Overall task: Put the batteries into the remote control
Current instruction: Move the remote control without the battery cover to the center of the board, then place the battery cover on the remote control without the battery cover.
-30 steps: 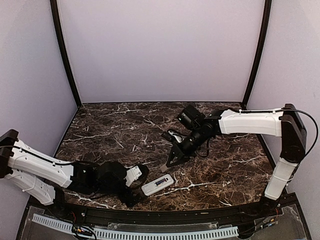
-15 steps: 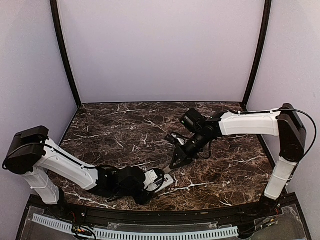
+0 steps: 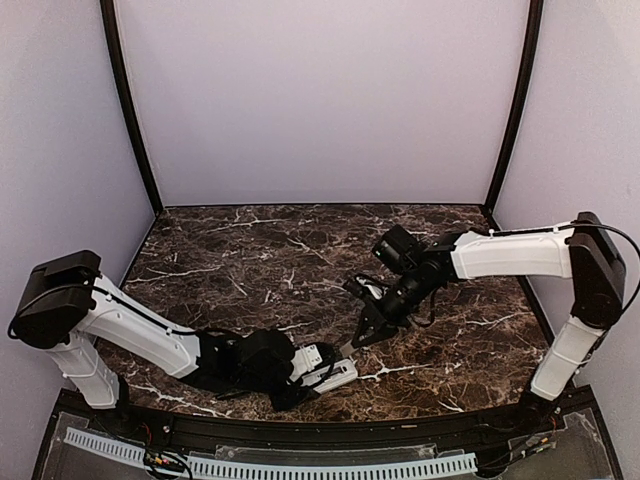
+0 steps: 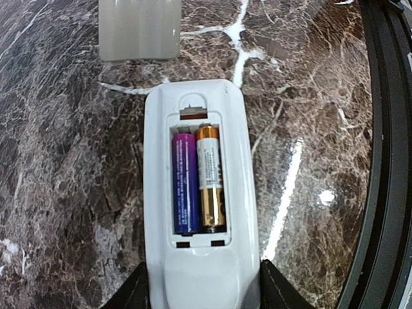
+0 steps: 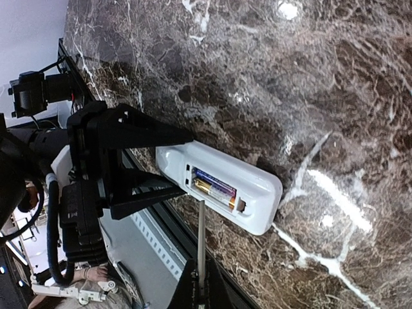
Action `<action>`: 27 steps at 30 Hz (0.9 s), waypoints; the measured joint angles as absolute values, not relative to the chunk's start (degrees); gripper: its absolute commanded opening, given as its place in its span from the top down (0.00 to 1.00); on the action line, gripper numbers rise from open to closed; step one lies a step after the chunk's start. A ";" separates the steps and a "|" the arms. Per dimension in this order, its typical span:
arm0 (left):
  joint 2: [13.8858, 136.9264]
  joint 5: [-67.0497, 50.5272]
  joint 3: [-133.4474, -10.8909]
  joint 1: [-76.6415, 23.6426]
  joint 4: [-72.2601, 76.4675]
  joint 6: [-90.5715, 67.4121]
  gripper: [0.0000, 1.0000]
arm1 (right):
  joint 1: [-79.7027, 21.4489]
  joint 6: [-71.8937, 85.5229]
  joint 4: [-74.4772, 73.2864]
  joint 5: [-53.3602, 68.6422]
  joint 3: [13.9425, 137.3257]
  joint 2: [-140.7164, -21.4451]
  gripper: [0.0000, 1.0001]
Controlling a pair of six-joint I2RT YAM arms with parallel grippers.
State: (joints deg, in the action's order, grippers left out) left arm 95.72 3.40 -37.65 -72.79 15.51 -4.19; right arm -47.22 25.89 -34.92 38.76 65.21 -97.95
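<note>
Near the table [image 3: 250,250] edge, left gripper [image 4: 203,293] clamps the remote control [image 4: 158,161] — batteries [image 4: 196,180] seated; right gripper [image 5: 201,286] pinches the cover [image 4: 138,29].

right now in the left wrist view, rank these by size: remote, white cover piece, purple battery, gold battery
1. remote control, clearly largest
2. white cover piece, though the top edge of the view cuts it off and it sits nearer the camera
3. purple battery and gold battery: they look alike, so no ranking
</note>
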 measured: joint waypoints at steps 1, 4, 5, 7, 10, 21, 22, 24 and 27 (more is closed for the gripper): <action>95.74 2.74 -37.69 -72.79 15.49 -3.66 0.57 | -47.22 26.48 -34.70 38.81 64.25 -97.01 1.00; 96.36 1.85 -38.41 -73.03 15.42 -1.78 0.47 | -47.22 29.15 -32.82 39.44 60.49 -93.89 1.00; 96.88 1.69 -38.96 -73.30 15.38 -1.17 0.44 | -47.22 29.95 -31.97 39.77 59.37 -93.12 1.00; 98.02 1.32 -40.40 -73.84 15.07 -0.14 0.37 | -47.24 32.38 -29.45 40.60 56.29 -91.59 1.00; 98.74 0.40 -41.28 -74.46 14.98 0.99 0.24 | -47.66 35.68 -26.20 41.54 53.15 -91.20 1.00; 93.25 1.15 -38.09 -74.81 9.13 -1.50 0.25 | -50.26 40.86 -14.76 46.52 49.80 -93.45 1.00; 93.14 1.39 -38.09 -74.81 8.86 -1.83 0.26 | -50.26 40.34 -14.81 46.89 50.43 -94.63 1.00; 93.06 1.83 -38.09 -74.81 8.62 -2.33 0.26 | -50.26 38.76 -15.31 47.31 51.94 -97.01 1.00; 92.95 2.42 -38.06 -74.81 8.43 -2.83 0.26 | -50.24 36.71 -16.36 47.77 53.25 -98.91 1.00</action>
State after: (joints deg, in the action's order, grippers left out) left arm 92.95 2.42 -38.06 -74.81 8.43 -2.83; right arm -50.24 36.71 -16.36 47.77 53.25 -98.91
